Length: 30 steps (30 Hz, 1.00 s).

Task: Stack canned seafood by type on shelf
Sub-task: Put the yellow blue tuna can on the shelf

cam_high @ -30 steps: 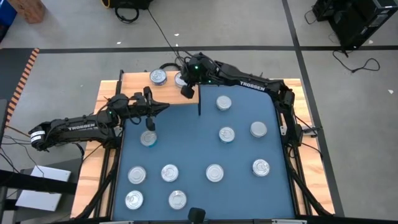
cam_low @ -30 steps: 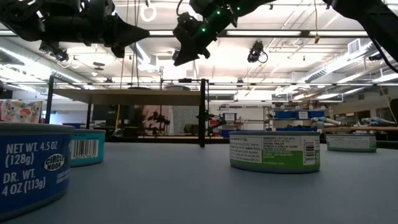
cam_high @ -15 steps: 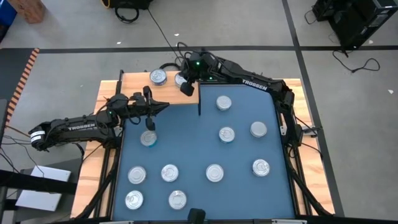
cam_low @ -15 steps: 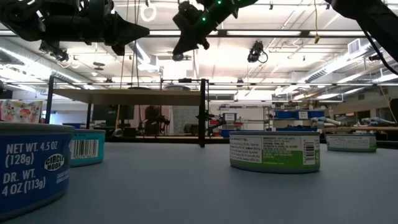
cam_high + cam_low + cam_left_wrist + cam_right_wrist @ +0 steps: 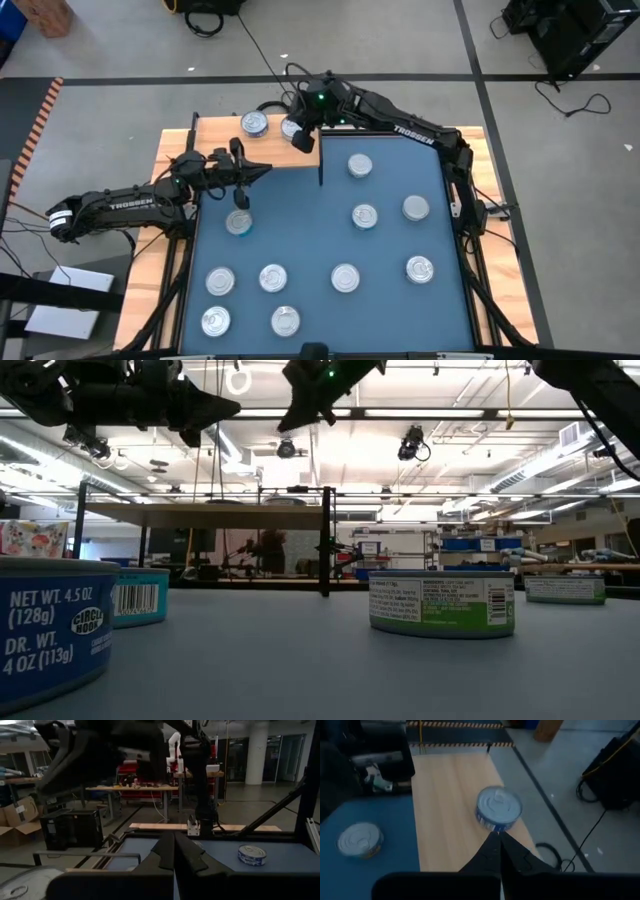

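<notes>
Hovering with its fingers pressed together and empty, the right claw (image 5: 301, 141) hangs over the shelf (image 5: 215, 133) beside two tins (image 5: 255, 123), nearer than the left arm.

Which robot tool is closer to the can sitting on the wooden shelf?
The right tool. It hangs shut right beside the can on the shelf. The left tool, also shut, is farther off, over the blue table near the shelf's edge.

Left dark six-joint arm reaching in low from the left edge, its two-finger left gripper (image 5: 240, 172) closed and empty, right dark arm bent from the right side toward far centre, right gripper (image 5: 302, 140) closed, raised, empty
</notes>
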Motion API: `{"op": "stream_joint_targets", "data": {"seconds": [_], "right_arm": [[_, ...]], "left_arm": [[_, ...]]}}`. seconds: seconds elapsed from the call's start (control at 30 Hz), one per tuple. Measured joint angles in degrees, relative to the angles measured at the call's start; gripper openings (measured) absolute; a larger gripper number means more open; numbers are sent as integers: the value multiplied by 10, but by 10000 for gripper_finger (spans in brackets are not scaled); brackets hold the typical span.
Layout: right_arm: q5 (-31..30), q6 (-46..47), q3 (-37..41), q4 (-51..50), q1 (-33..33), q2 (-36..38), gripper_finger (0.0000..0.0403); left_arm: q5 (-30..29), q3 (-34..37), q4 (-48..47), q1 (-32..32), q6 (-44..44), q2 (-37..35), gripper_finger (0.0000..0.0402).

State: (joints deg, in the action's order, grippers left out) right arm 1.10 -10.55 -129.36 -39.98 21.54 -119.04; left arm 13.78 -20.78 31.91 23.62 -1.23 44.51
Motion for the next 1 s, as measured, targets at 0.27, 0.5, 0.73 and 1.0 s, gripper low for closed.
{"op": "stream_joint_targets", "data": {"seconds": [0.27,0.5,0.73,1.0], "right_arm": [[2,14,-56,13,5,2,0],[-4,47,-20,1,13,0,0],[-15,66,56,24,26,0,0],[-15,90,143,100,45,1,0]], "left_arm": [[0,0,9,0,3,0,1],[0,0,12,0,3,0,1],[0,0,12,0,2,0,1],[0,0,11,0,-2,0,1]]}}
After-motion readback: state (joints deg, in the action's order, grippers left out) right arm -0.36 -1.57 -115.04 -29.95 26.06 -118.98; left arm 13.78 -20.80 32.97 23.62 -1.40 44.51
